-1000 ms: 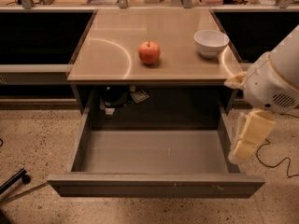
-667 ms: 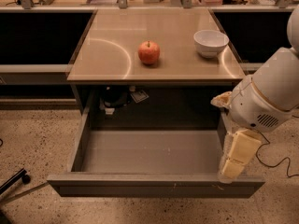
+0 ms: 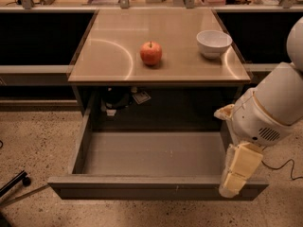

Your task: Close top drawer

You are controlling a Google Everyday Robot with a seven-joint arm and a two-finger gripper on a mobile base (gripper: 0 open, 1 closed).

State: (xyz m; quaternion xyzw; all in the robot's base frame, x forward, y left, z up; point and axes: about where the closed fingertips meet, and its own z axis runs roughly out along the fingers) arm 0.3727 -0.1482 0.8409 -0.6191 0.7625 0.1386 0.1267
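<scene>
The top drawer (image 3: 156, 187) is a wide, shallow grey metal drawer pulled far out from under the table; a few small things lie at its back left. Its plain front panel runs along the bottom of the view. My gripper (image 3: 235, 178), cream-coloured, hangs from the white arm at the right and points down over the right end of the drawer's front panel, at or just in front of its top edge.
The table top (image 3: 113, 60) above the drawer carries a red apple (image 3: 151, 53) and a white bowl (image 3: 214, 42). Dark open bays lie left and right of the table. A black cable (image 3: 279, 167) trails on the speckled floor at the right. A black wheeled leg (image 3: 14, 182) sits at lower left.
My arm and gripper have moved left and down, from beside the drawer's right side to over the right end of its front panel. The drawer has not visibly moved.
</scene>
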